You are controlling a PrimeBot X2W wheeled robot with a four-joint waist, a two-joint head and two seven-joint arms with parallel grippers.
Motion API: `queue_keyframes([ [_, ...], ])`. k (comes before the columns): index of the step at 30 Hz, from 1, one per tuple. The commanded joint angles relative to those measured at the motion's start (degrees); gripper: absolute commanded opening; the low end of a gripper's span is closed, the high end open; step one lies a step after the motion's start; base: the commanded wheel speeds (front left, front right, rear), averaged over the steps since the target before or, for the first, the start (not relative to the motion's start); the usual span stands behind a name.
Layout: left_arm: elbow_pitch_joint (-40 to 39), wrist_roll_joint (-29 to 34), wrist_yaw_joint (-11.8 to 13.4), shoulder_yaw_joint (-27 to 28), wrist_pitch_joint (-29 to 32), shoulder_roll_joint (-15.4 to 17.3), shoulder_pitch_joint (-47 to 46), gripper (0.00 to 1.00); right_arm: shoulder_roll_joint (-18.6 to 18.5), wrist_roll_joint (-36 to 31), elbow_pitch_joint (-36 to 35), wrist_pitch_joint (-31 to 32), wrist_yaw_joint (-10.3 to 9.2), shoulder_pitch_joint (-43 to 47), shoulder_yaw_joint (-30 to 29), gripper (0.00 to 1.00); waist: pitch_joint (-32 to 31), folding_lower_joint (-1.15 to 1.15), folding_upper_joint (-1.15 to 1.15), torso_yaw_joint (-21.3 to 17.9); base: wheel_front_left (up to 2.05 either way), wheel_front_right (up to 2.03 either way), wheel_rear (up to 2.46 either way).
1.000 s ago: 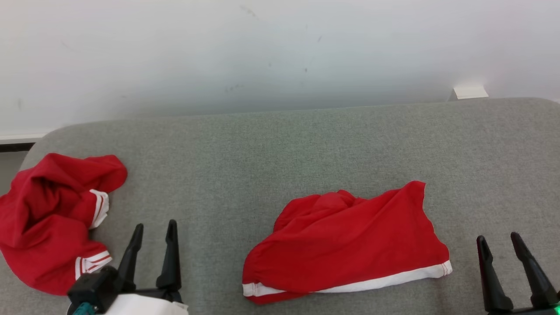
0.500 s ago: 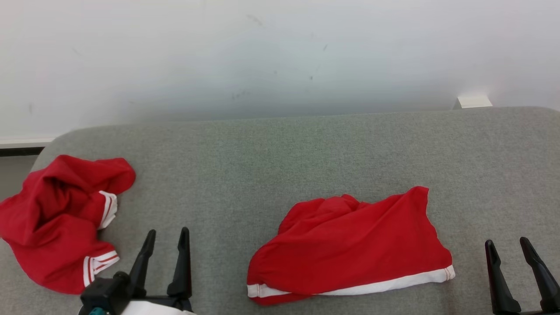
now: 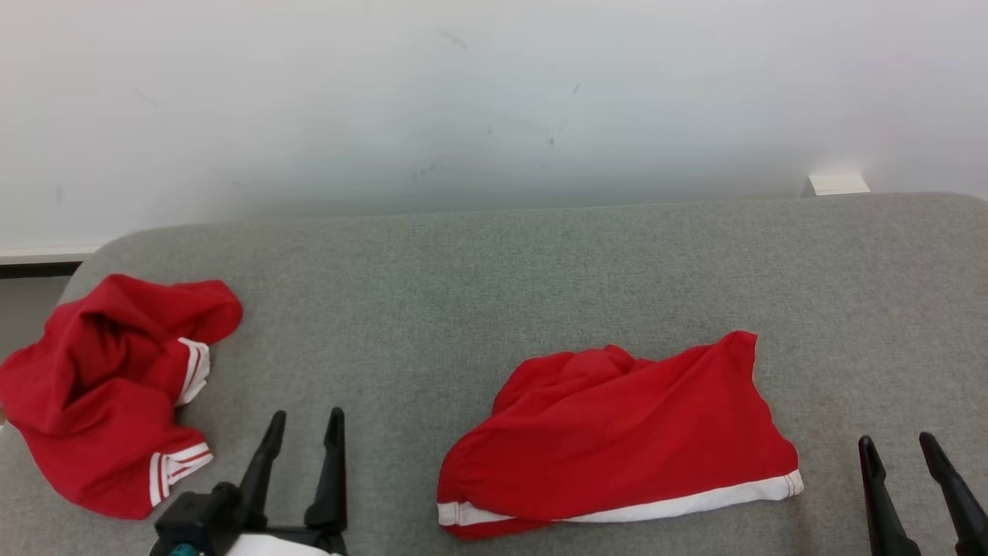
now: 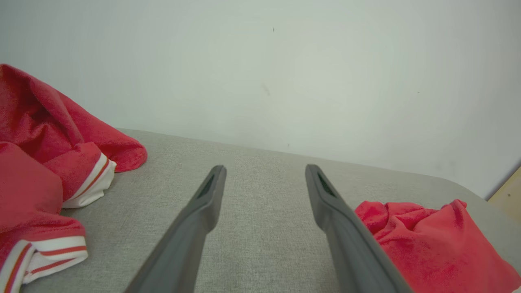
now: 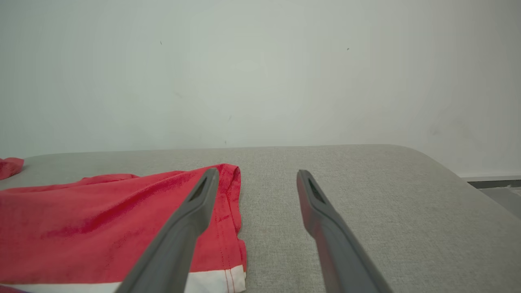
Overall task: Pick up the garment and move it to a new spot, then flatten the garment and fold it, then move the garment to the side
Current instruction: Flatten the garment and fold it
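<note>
White wall [image 3: 494, 100] behind grey cushion [image 3: 463, 293]; red garment [image 3: 625, 440] lying rumpled right of centre, white hem nearest; second red garment [image 3: 100, 394] bunched at left edge; left gripper [image 3: 307, 417] between the two, fingers apart, empty; right gripper [image 3: 896, 440] beside garment's right end, fingers apart, empty.

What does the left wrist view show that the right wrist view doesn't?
Left wrist: open left gripper, striped cuffs of the crumpled red garment. Right wrist: open right gripper, the grey cushion at its rounded end, floor beyond it. Both: the flatter red garment, grey cushion top, white wall.
</note>
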Motion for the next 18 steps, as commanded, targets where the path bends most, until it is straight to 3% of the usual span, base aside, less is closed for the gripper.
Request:
queue_keyframes([
  [1,0.16,0.26,-0.42,-0.18,-0.02,0.19,-0.07,1.00,-0.52,0.57,0.78,0.02,-0.12,0.56,0.12,1.00,0.00,0.00,0.00,-0.10,0.00,0.00,0.00],
  [6,3.81,0.58,-1.94,-4.03,-0.02,1.52,0.57,1.00,-2.02,1.97,6.44,0.06,-0.11,-0.48,3.43,1.00,0.07,0.00,0.00,-0.47,0.00,0.00,0.00],
  [10,6.70,-3.46,-2.48,-7.51,2.72,2.33,0.16,1.00,-3.27,4.01,10.61,1.37,-0.11,-2.80,6.70,1.00,0.34,0.00,0.00,-0.67,0.00,0.00,0.00],
  [18,5.59,-7.38,-2.39,-15.99,13.37,9.40,-0.71,1.00,-4.64,7.88,17.67,4.28,-0.11,-8.67,12.71,1.00,1.81,0.00,0.00,-0.25,0.00,0.00,0.00],
])
